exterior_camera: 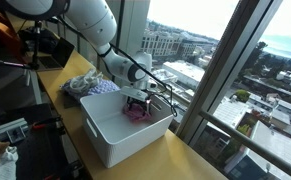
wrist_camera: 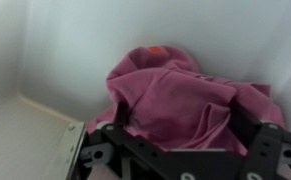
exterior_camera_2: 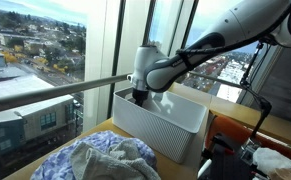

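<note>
A crumpled pink cloth [wrist_camera: 175, 90] lies in a corner of a white plastic bin [exterior_camera: 107, 142], which stands on a wooden ledge by the window. My gripper [exterior_camera: 137, 103] reaches down into the bin right over the pink cloth [exterior_camera: 137, 114]. In the wrist view my gripper [wrist_camera: 183, 118] stands open, its black fingers [wrist_camera: 118, 112] spread to either side of the cloth's folds, touching or just above them. In an exterior view the gripper [exterior_camera_2: 140, 95] dips behind the bin's [exterior_camera_2: 160, 125] near wall, and the cloth is hidden there.
A heap of pale blue and white cloths [exterior_camera: 89, 86] lies on the ledge beside the bin, seen close up as the heap [exterior_camera_2: 105, 160]. Tall window glass and a metal rail [exterior_camera_2: 55, 88] run right behind the bin. Cables and equipment [exterior_camera: 30, 45] crowd the room side.
</note>
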You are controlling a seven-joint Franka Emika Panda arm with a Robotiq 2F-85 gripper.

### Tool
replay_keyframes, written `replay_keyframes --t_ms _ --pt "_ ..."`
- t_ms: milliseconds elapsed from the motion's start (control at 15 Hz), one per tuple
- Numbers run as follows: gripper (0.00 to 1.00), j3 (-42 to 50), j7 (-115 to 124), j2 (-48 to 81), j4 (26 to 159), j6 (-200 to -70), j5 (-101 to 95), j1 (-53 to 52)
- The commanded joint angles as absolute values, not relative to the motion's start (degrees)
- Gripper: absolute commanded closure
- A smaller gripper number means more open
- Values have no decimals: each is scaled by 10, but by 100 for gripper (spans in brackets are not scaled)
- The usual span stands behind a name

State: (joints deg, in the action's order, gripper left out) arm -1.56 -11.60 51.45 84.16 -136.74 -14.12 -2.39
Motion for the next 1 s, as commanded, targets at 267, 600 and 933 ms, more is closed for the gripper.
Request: replay_keyframes --t_ms 267,600,933 --pt "58 -9 -126 555 787 -1335 -131 -17" --pt "94 -9 -142 450 849 -1317 -137 -7" --pt "97 -13 -170 338 880 -1321 -161 -23"
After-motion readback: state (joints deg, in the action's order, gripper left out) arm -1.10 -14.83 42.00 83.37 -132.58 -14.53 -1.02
